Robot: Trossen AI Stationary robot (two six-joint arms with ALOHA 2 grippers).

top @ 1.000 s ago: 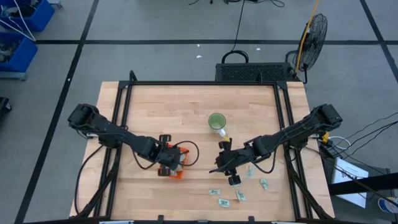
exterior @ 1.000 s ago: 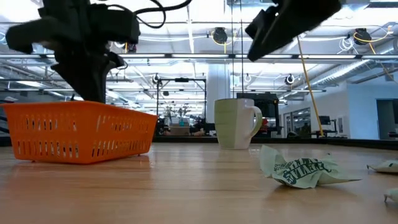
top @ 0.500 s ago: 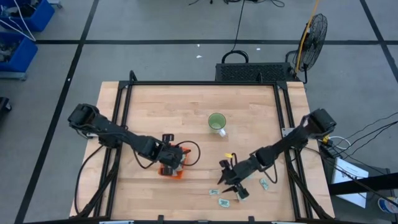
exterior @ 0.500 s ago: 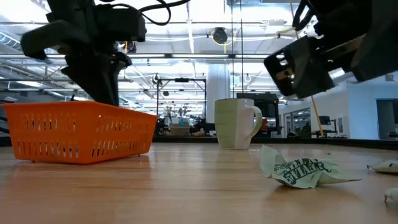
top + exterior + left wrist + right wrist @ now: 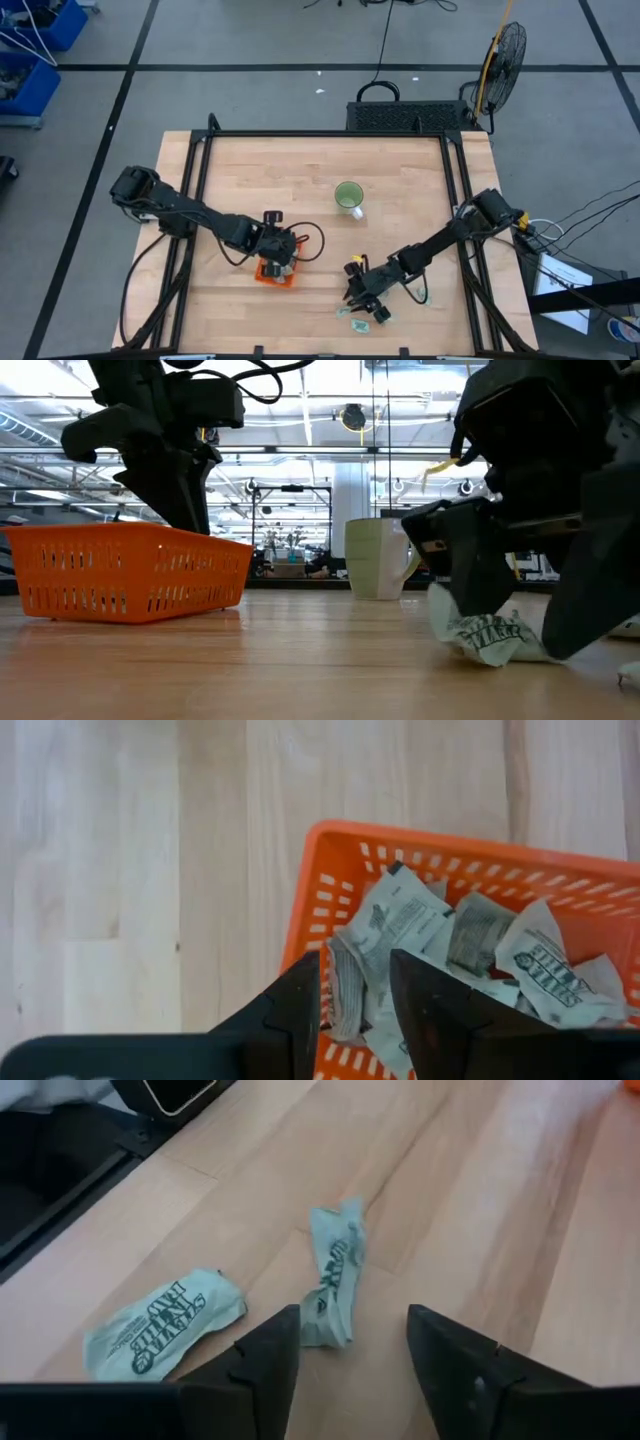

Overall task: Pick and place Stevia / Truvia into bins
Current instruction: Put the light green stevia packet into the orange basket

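Inside the orange basket (image 5: 560, 900), sachets (image 5: 470, 950) lie heaped, perhaps six.

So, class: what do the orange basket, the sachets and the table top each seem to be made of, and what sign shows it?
Orange basket: probably moulded plastic, with an even colour and a regular mesh of holes.
Sachets: likely thin printed paper, matte, creased and crumpled.
Table top: wood, pale jointed strips with visible grain.

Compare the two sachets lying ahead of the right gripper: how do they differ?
The nearer sachet is crumpled and folded narrow, lying in line with the gap of the open right gripper; the farther sachet lies flatter and wider, off to one side. Both are pale with green print, resting on the wooden table.
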